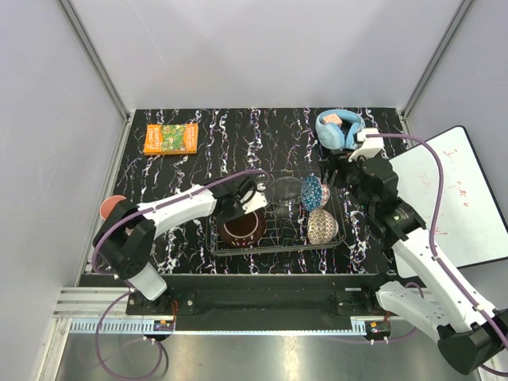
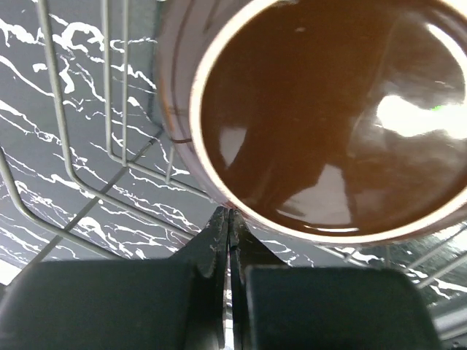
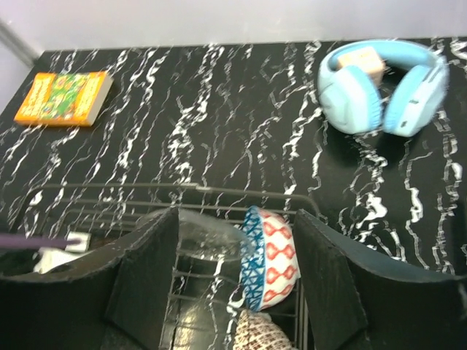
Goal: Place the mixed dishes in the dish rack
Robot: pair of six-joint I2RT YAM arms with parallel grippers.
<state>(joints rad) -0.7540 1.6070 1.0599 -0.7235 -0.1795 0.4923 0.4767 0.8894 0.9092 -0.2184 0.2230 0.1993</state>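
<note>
The dish rack (image 1: 278, 251) lies mid-table. In it are a glossy dark brown bowl (image 1: 244, 228), a clear glass bowl (image 1: 283, 193), a blue patterned bowl (image 1: 311, 191) on edge and a beige patterned bowl (image 1: 322, 225). A salmon-pink cup (image 1: 112, 205) sits at the table's left edge. My left gripper (image 1: 252, 198) is shut on nothing, its tips (image 2: 229, 215) right at the brown bowl's (image 2: 328, 109) pale rim, over the rack wires (image 2: 62, 138). My right gripper (image 3: 237, 215) hangs open above the rack's far rim (image 3: 146, 188), with the glass bowl (image 3: 208, 233) and blue bowl (image 3: 270, 255) seen between its fingers.
An orange-green book (image 1: 171, 138) lies at the back left of the table and light blue headphones (image 1: 340, 129) at the back right. A white board (image 1: 452, 190) sits off the table's right side. Grey walls enclose the table.
</note>
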